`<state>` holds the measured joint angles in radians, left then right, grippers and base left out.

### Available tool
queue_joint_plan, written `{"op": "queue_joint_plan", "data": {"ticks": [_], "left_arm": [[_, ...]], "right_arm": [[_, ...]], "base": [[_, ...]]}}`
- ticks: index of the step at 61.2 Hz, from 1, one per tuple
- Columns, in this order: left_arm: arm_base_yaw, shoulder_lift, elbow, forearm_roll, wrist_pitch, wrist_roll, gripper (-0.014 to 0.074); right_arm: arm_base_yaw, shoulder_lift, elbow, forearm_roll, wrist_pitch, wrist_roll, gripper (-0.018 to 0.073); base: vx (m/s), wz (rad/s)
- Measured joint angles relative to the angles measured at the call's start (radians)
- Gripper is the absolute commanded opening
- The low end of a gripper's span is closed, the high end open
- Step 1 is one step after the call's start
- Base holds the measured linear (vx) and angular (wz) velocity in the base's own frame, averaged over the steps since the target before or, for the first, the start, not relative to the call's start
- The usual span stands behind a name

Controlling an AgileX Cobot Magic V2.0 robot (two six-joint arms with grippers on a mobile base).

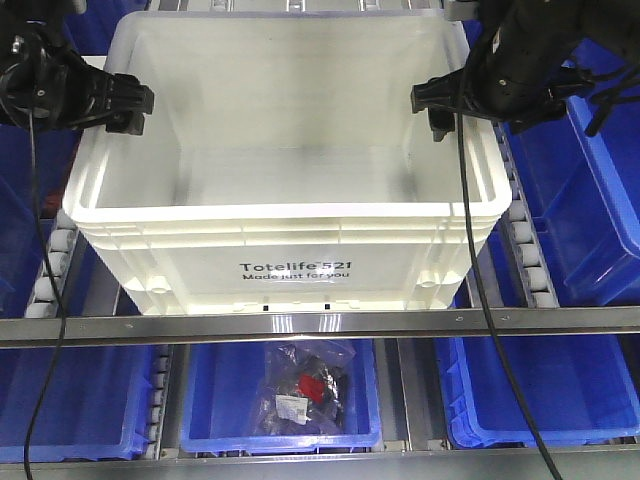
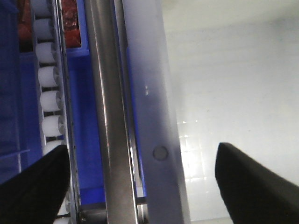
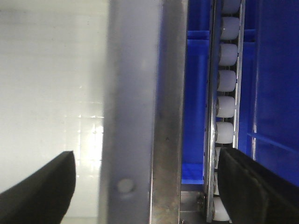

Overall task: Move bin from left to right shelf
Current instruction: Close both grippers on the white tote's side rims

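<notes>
Straddling the left rim of the white Totelife bin, the left gripper is released: in its wrist view one finger hangs outside over the left roller track and the other finger inside the bin, each with a clear gap to the rim wall. The right gripper is released the same way across the right rim, one finger inside, the second finger outside by the right roller track. The bin sits on the upper shelf level, its front edge just behind the metal rail. A large blue bin stands just beside its right side, leaving little room there; smaller blue bins lie on the level below
</notes>
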<state>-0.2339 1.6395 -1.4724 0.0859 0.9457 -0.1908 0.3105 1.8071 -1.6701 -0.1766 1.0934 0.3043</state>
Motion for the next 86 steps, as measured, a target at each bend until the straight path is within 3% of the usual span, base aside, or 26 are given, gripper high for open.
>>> {"op": "queue_joint_plan", "data": {"ticks": [28,42,65,75,86], "left_arm": [[0.000,0.038,-0.010,-0.014,0.054,-0.002,0.0578],[0.000,0.038,-0.010,-0.022,0.063,-0.002,0.0483],[0.000,0.038,-0.010,-0.041,0.066,-0.003,0.0237],[-0.001,0.038,-0.010,-0.059,0.064,-0.003,0.0170],[-0.002,0.038,-0.010,-0.065,0.063,-0.007,0.0153]], "right_arm": [[-0.009,0.002,-0.002,0.041,0.033,-0.056,0.0577],[-0.009,0.002,-0.002,0.064,0.059,-0.060,0.0434],[-0.008,0.002,-0.002,0.094,0.074,-0.060,0.0128],[-0.007,0.003,-0.002,0.102,0.073,-0.060,0.0057],[-0.005,0.003,-0.002,0.100,0.072,-0.060,0.0015]], "base": [[0.00,0.00],[0.00,0.00],[0.00,0.00],[0.00,0.00],[0.00,0.00]]}}
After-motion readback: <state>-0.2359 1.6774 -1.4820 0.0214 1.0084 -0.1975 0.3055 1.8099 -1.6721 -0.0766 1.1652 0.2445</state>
